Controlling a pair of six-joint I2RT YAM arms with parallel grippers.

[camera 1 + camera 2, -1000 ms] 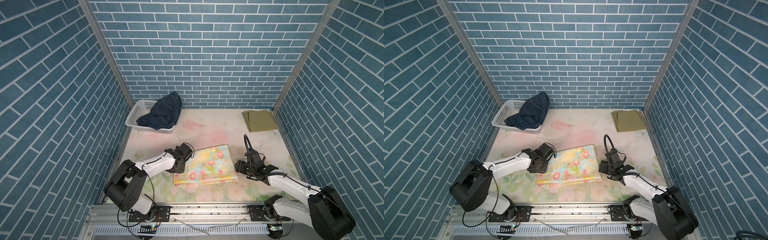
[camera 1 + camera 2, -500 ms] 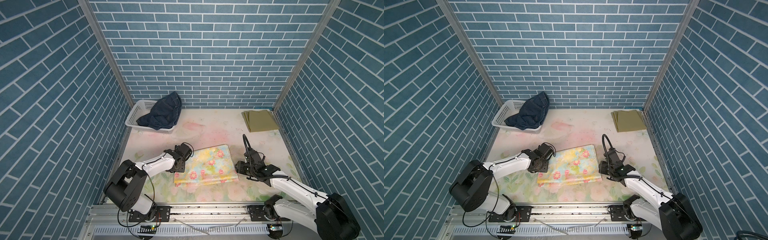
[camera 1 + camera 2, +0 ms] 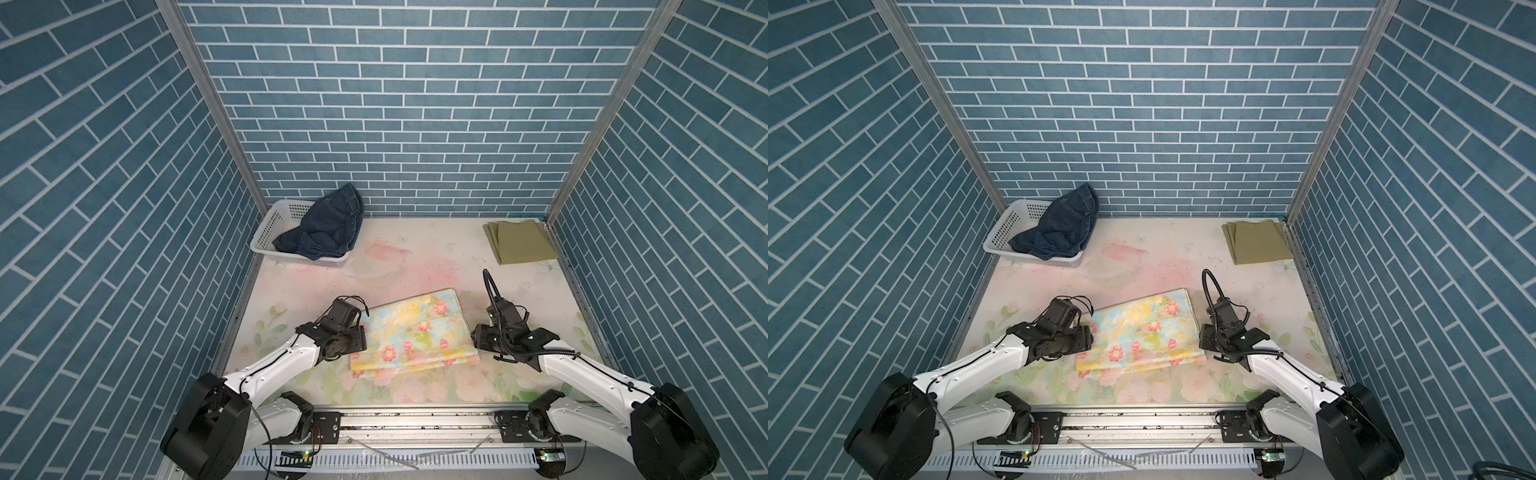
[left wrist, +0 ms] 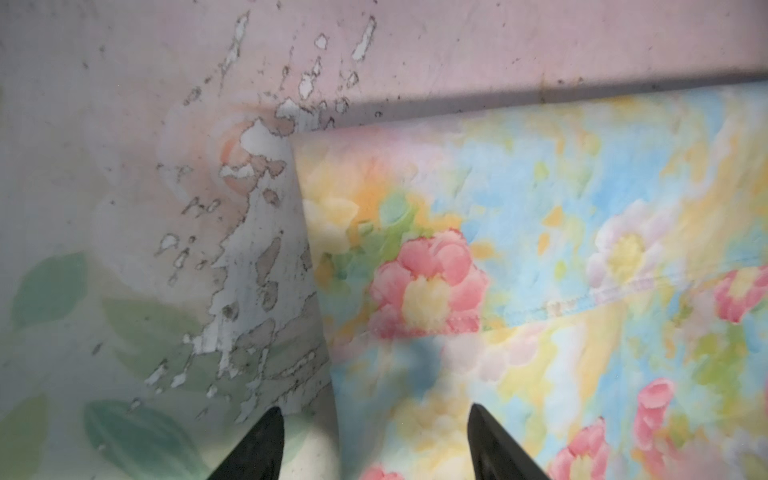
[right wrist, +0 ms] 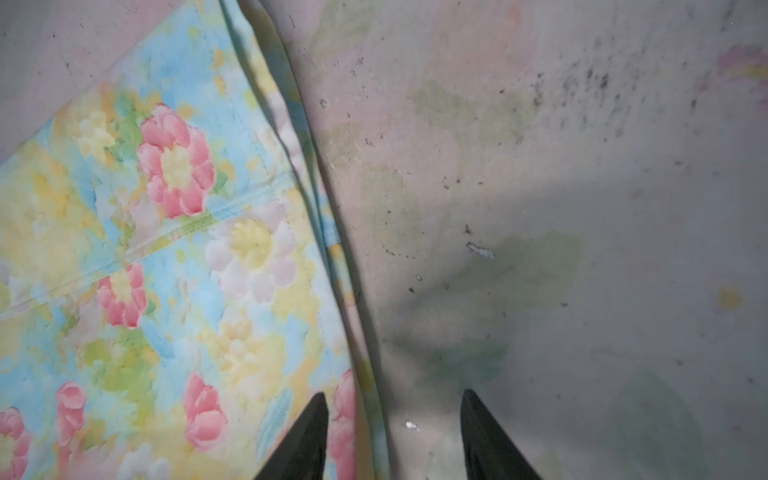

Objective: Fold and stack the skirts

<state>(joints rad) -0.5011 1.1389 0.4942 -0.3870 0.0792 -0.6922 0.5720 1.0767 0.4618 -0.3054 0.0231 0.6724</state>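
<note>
Folded floral skirt [image 3: 411,332] laid flat, left gripper [image 4: 374,415] spread apart at its 9 o'clock edge, right gripper [image 5: 394,399] spread apart at 3 o'clock.

The floral skirt [image 3: 411,336] is pastel blue-yellow with pink flowers, the denim skirt [image 3: 328,226] dark blue.

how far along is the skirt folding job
Done: the olive skirt lies folded in the far right corner. In hand: the floral skirt lies folded mid-table, the left pincer and right pincer open astride its side edges. Left: the denim skirt sits crumpled in the basket; nothing is stacked yet.
</note>
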